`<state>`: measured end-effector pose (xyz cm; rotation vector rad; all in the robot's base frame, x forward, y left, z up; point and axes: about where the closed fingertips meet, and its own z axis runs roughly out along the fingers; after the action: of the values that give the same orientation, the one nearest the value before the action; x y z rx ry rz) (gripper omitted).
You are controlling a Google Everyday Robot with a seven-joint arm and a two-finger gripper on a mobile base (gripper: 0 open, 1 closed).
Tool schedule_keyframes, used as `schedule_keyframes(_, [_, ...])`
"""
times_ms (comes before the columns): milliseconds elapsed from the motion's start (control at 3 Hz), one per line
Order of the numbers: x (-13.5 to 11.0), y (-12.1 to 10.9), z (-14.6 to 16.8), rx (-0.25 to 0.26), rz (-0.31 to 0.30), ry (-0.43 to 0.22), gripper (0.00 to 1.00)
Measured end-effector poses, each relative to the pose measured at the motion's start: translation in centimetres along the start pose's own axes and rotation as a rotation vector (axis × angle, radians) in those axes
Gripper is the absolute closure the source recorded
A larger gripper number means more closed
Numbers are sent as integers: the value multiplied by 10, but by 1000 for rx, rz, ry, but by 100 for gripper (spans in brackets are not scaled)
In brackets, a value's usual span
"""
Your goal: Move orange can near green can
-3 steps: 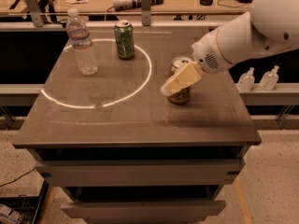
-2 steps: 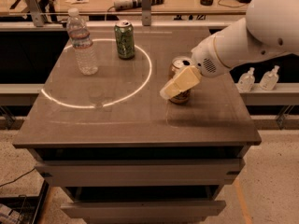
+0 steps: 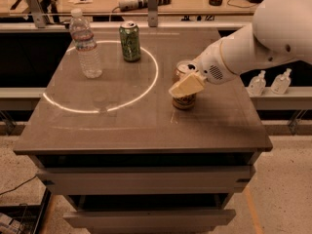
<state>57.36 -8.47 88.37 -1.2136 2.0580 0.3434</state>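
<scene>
Claw [image 3: 182, 83] straddles orange can [image 3: 184, 101] on surface [image 3: 146, 126], grip unclear; green can [image 3: 130, 42] well apart.

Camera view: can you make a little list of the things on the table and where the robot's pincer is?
table: brown top, drawers below
orange can: standing on the right side of the table
green can: standing at the far side, apart from the orange can
water bottle: standing left of the green can
pincer: at the orange can, reaching in from the right
job: cans not yet close together
</scene>
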Motion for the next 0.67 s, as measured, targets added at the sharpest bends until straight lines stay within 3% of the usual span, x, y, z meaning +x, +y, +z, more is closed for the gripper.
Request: schedule_keyframes(667, [-20, -6, -7, 10, -35, -25, 84])
